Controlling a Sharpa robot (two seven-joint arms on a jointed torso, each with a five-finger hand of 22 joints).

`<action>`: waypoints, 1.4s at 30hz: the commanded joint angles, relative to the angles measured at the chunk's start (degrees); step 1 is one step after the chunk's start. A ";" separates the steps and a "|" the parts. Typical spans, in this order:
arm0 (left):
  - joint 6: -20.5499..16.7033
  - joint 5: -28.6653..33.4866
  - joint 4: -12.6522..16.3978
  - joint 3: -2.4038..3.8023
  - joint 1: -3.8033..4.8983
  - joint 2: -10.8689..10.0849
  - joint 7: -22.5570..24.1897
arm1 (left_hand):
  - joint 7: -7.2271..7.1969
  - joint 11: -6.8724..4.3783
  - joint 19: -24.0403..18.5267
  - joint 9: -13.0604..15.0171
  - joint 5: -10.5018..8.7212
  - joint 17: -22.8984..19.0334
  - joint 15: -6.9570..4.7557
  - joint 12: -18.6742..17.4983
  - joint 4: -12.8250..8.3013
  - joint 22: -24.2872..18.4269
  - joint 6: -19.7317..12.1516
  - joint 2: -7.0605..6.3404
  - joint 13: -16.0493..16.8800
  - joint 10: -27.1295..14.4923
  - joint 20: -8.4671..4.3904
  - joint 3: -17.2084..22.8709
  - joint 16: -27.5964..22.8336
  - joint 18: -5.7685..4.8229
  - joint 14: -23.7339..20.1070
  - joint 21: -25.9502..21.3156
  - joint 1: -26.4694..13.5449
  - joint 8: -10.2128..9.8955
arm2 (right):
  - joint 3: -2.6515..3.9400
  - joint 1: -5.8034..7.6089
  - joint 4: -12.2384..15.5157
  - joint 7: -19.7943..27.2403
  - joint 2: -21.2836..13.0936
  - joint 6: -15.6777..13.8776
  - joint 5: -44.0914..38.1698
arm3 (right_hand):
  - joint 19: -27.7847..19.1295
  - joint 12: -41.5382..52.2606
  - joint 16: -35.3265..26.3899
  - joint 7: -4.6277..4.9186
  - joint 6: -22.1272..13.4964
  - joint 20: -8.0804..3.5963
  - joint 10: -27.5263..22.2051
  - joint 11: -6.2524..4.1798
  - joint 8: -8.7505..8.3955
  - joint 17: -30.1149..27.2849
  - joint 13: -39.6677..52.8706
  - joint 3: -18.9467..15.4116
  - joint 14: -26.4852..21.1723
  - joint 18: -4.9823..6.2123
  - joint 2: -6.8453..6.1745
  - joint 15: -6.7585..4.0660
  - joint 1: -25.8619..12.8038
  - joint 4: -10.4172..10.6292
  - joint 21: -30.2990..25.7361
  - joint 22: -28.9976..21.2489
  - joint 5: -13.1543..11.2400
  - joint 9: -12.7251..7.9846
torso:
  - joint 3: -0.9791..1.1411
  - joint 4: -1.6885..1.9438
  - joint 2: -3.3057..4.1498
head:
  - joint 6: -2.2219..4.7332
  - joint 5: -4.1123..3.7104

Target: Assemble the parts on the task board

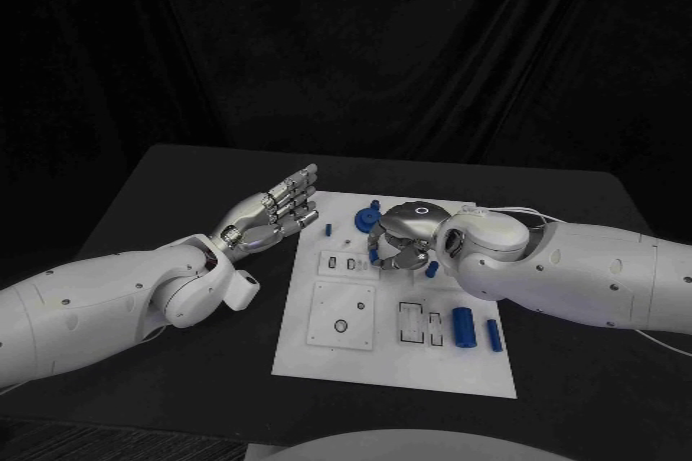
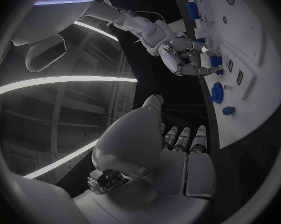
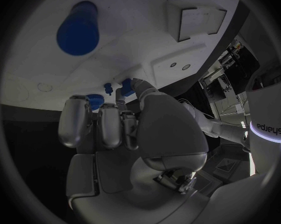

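Blue parts [image 1: 463, 325] lie loose at the lower right of the white task board [image 1: 361, 356], so much remains; the right hand [image 1: 404, 249] pinches a blue piece [image 1: 431, 269], the left hand [image 1: 271, 215] hovers spread.

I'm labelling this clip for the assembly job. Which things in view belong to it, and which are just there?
Job:
- task board
- blue gear, far end of the board
- blue cylinders, near right of the board
- right hand, fingers curled over the board
- left hand, raised beside the board, holding nothing

Just there:
- black table
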 commanded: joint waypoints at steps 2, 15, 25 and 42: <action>0.68 0.02 0.06 0.05 -0.09 0.15 0.58 | 0.20 0.45 -0.05 0.03 0.24 -0.06 0.33 -0.20 -0.17 0.05 0.02 0.43 -0.05 0.01 0.43 0.32 -0.21 0.38 0.08 0.11 0.35 0.05 | -0.04 -0.36 -0.12 -1.34 0.13 1.45 -0.56 | -0.27 -0.02 -0.02 0.46 -2.02 0.71 4.06 0.85 -1.87 -0.34 11.76 0.01 3.38 -0.84 -0.93 0.60 -1.58 -0.17 -0.77 9.62 -4.80 -0.81 | -0.06 0.02 -0.04 | -0.04 -0.11; 0.79 0.02 -0.11 0.05 -0.11 0.29 0.42 | 0.25 0.54 -0.16 0.04 0.22 -0.06 0.39 -0.20 -0.28 -0.02 0.06 0.46 -0.05 0.01 0.47 0.43 -0.21 0.36 0.08 0.03 0.32 0.06 | -0.03 -0.45 -0.20 -0.78 0.27 1.81 -0.57 | -0.29 0.05 0.15 0.59 -4.09 0.97 4.05 1.04 -3.95 -0.82 11.79 -2.45 3.26 -0.76 -1.96 0.80 -3.49 -0.19 -1.21 9.56 -14.26 -1.28 | -0.04 -0.05 -0.08 | -0.24 0.10; 0.74 0.02 -0.10 0.05 -0.12 0.17 0.39 | 0.27 0.57 -0.15 0.03 0.21 -0.06 0.41 -0.20 -0.31 -0.01 0.00 0.47 -0.05 0.01 0.48 0.46 -0.21 0.35 0.08 0.04 0.31 0.05 | -0.03 -0.46 0.03 0.49 -0.33 -0.55 -0.57 | -0.41 -0.32 0.12 0.74 -8.85 1.06 3.73 1.17 -6.39 -1.33 11.32 -4.05 3.14 -0.68 -2.44 0.93 -3.65 0.42 -1.82 9.45 -17.81 -3.10 | 0.00 -0.02 -0.03 | -0.03 0.13; -4.27 0.03 6.20 0.10 1.97 -3.41 -3.00 | 2.23 1.64 0.66 0.18 -5.08 -0.06 1.54 -0.20 0.49 0.41 0.75 -0.02 -0.05 0.01 2.13 0.12 -0.21 0.53 0.08 0.59 -2.39 0.23 | -0.01 6.28 7.71 7.79 -9.96 -13.91 -0.19 | -3.36 -6.58 -5.05 -0.12 -18.40 1.01 -1.29 0.76 -6.51 -7.88 4.21 -5.71 1.14 0.70 -6.71 0.76 1.24 9.85 -10.53 7.36 -20.47 -9.72 | 0.07 -0.12 -0.12 | 0.75 0.30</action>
